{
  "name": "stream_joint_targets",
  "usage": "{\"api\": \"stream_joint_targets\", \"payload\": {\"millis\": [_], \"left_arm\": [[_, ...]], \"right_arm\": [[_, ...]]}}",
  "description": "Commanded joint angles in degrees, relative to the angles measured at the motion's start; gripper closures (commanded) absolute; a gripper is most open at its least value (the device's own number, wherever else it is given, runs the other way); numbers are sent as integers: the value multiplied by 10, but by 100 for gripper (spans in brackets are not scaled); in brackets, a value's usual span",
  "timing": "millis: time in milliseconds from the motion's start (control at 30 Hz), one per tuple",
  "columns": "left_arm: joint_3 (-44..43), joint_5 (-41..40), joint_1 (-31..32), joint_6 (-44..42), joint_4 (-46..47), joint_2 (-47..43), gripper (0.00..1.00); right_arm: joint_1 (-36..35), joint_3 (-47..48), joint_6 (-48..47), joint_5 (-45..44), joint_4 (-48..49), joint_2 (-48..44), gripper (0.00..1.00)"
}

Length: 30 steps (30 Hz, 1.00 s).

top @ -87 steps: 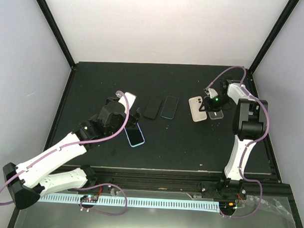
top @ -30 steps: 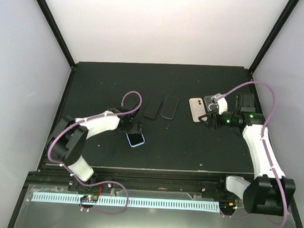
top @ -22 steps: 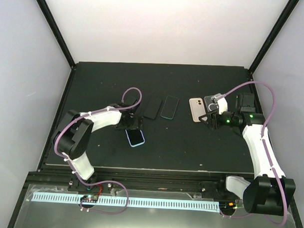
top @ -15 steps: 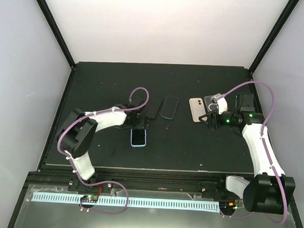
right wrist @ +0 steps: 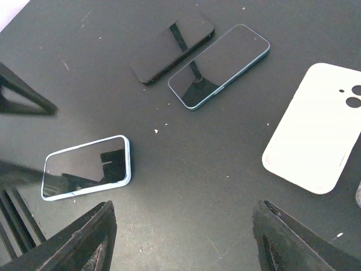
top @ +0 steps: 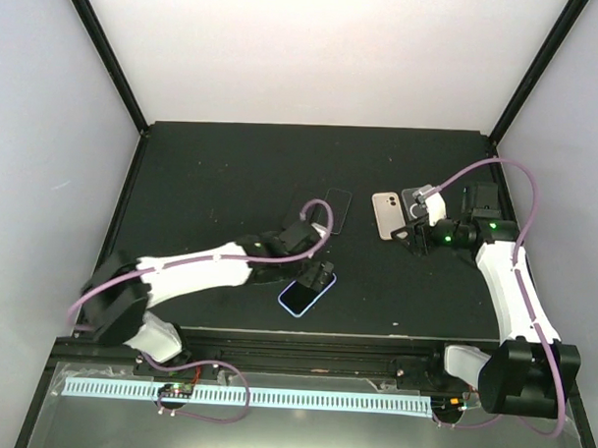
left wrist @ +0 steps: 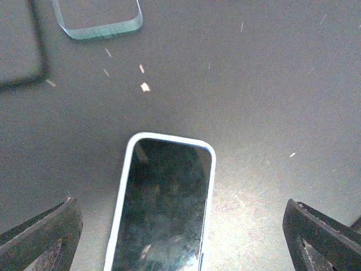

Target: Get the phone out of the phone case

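The phone in a light blue case [top: 306,295] lies screen up on the black table, near the front middle. My left gripper [top: 320,276] hovers over its far end, open and empty. In the left wrist view the cased phone [left wrist: 163,209] lies between my wide-apart fingers [left wrist: 39,237], which do not touch it. My right gripper [top: 409,235] is open and empty, just right of a white case [top: 385,215]. The right wrist view also shows the cased phone [right wrist: 84,166] at the left, clear of the right gripper [right wrist: 185,209].
A black phone [right wrist: 172,48] and a teal-edged phone [right wrist: 220,65] lie side by side at the back middle. The white case [right wrist: 316,130] lies back side up to their right. The teal-edged phone's corner [left wrist: 98,22] shows at the top of the left wrist view.
My left arm has swung right and toward the front edge. The blue-cased phone has slid right and forward with it and turned. The right arm has held still over the last second.
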<state>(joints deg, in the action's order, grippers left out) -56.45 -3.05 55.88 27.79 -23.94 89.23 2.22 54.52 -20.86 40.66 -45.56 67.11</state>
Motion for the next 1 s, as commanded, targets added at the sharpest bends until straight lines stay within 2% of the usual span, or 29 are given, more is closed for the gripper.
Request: {"api": "stream_joint_targets", "payload": {"millis": [0,100,167,267,367,600,833,967], "left_arm": [[25,-56,-7,-3,-31,-123,1],[68,-54,-7,19,-55,-183,1],[102,-55,-7,31,-62,-226,1],[123,-50,-21,46,-82,-278,1],[115,-27,-56,38,-114,-310,1],[63,-12,-199,-25,-204,-315,1],[85,-14,-285,-50,-176,-338,1],[95,-6,-346,-63,-162,-374,1]], "right_arm": [[-2,30,-105,32,-33,-22,34],[-23,57,-226,38,-94,-12,26],[-68,67,-310,-1,-128,0,18],[-166,65,-359,-99,-124,24,15],[-236,76,-420,-139,-114,65,15],[-380,171,-467,-226,-109,227,15],[-467,284,-483,-256,-152,385,11],[-495,337,-494,-249,-197,449,1]]}}
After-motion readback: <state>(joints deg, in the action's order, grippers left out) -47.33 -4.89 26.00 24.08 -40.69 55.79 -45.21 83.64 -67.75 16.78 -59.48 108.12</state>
